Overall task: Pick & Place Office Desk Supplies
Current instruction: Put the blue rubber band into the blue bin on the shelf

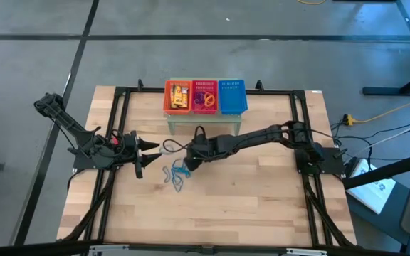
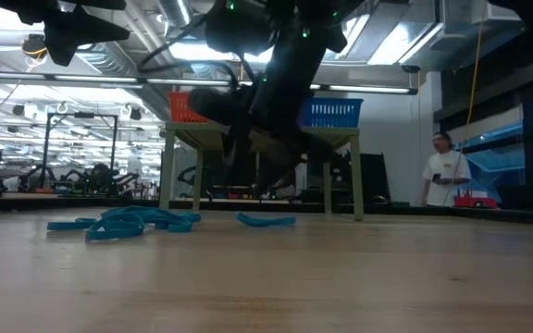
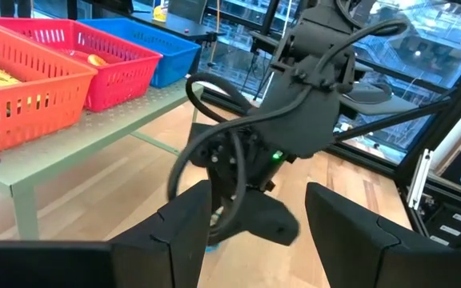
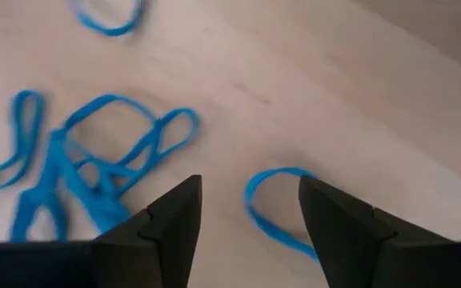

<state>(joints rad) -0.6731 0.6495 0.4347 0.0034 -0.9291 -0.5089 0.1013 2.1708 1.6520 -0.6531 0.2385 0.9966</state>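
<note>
- Several thin blue loops (image 4: 94, 172) lie tangled on the bare worktop (image 1: 248, 199), in front of the small stand; one single blue loop (image 4: 274, 212) lies apart from the tangle, and another sits farther off at the edge of the right wrist view.
- Right end effector (image 4: 250, 220): fingers spread wide, empty, poised directly above the worktop with the single loop showing between and just beyond the two fingers. In the high view the right end effector (image 1: 189, 160) hangs next to the blue tangle (image 1: 176, 174).
- Step in hand, by my judgement: the approach to a pick of one blue loop; nothing is yet gripped.
- Next move, as I judge it: lower until the fingertips bracket one strand of the loop, then close. The loop is thin and lies flat, so the fingers must reach right down to the wood, and a pinch may slide off or snag the neighbouring tangle.
- Left end effector (image 1: 142, 149): fingers apart, holding nothing, waiting on the left side of the worktop and pointing toward the right arm.
- Stand (image 1: 203, 121) at the far edge carries three mesh baskets: orange basket (image 1: 178, 97) with yellow-orange pieces inside, red basket (image 1: 205, 97) with loops inside, blue basket (image 1: 233, 96), the likely goal for the blue loops.
- A person (image 2: 444, 174) stands in the room beyond, well clear.
</note>
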